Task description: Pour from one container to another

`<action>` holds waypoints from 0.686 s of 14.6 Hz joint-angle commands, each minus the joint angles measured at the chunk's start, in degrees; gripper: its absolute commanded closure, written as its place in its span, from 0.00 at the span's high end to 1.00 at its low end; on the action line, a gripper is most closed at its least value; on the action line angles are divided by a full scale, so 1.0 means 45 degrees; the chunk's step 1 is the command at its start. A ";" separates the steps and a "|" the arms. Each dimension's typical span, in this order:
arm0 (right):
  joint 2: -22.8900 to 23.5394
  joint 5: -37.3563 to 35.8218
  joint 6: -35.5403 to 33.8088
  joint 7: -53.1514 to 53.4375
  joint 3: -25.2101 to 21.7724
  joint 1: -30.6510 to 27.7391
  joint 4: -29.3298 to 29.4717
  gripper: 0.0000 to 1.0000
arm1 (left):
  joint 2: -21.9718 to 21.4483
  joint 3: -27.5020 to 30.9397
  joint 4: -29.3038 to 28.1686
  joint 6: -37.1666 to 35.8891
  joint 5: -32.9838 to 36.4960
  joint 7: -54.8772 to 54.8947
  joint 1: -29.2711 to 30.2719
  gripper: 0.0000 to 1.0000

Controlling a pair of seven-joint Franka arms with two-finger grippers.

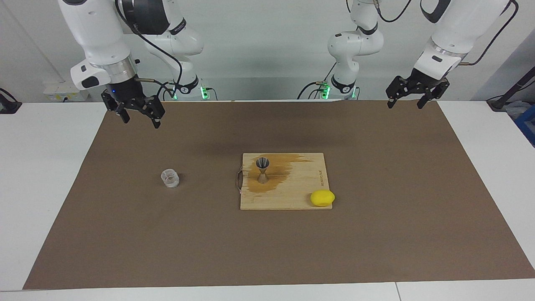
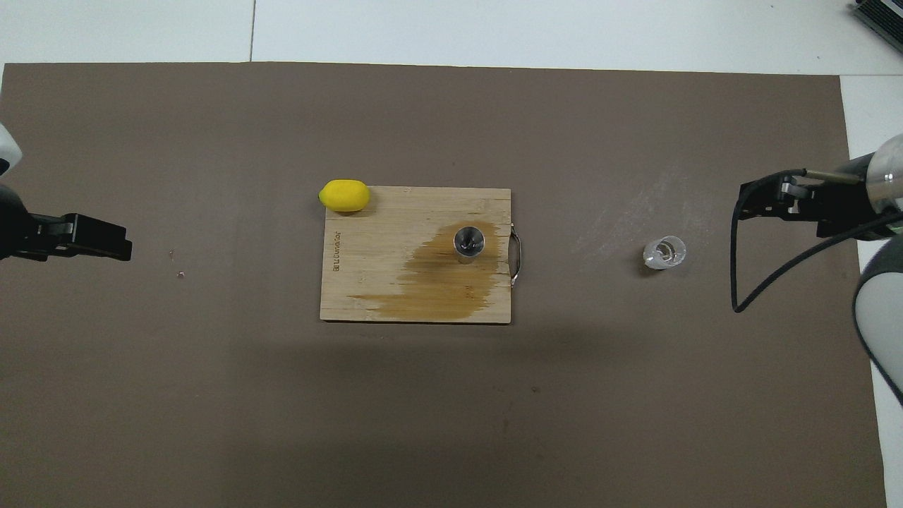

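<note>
The clear glass cup (image 1: pixel 170 178) stands upright on the brown mat toward the right arm's end of the table; it also shows in the overhead view (image 2: pixel 664 252). The steel jigger (image 1: pixel 262 169) stands upright on the wooden board (image 1: pixel 292 196), on a wet brown stain, and shows from above in the overhead view (image 2: pixel 468 243). My right gripper (image 1: pixel 141 122) is open and empty, raised over the right arm's end of the mat, apart from the cup; it also shows in the overhead view (image 2: pixel 751 201). My left gripper (image 1: pixel 404 106) is open and empty, and that arm waits raised over the mat's other end (image 2: pixel 120 245).
A yellow lemon (image 1: pixel 322 197) lies at the board's corner farthest from the robots, toward the left arm's end (image 2: pixel 344 195). The board (image 2: pixel 367 282) has a metal handle on the side toward the cup. The brown mat (image 1: pixel 267 251) covers most of the white table.
</note>
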 commanded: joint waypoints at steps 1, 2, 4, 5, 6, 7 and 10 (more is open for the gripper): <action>0.0242 -0.0229 -0.0773 -0.0321 0.0022 -0.0258 0.0910 1.00 | -0.0275 0.0032 -0.0309 0.0084 -0.0083 -0.0028 0.0029 1.00; 0.0261 -0.0249 -0.1047 -0.0340 0.0041 -0.0278 0.1009 1.00 | -0.0275 0.0032 -0.0290 0.0084 -0.0083 -0.0028 0.0049 1.00; 0.0281 -0.0229 -0.1108 -0.0398 0.0022 -0.0298 0.1010 1.00 | -0.0275 0.0032 -0.0290 0.0084 -0.0083 -0.0028 0.0029 1.00; 0.0281 -0.0210 -0.1089 -0.0495 0.0003 -0.0375 0.1010 1.00 | -0.0275 0.0032 -0.0290 0.0084 -0.0083 -0.0028 0.0029 1.00; 0.0281 -0.0113 -0.1069 -0.0516 0.0003 -0.0434 0.0914 1.00 | -0.0275 0.0032 -0.0290 0.0084 -0.0083 -0.0028 0.0029 1.00; 0.0145 -0.0112 -0.1108 -0.0516 0.0003 -0.0473 0.0681 1.00 | -0.0275 0.0032 -0.0309 0.0084 -0.0083 -0.0028 0.0049 1.00; -0.0071 -0.0093 -0.1555 -0.0535 0.0022 -0.0435 0.0327 1.00 | -0.0275 0.0032 -0.0290 0.0084 -0.0083 -0.0028 0.0029 1.00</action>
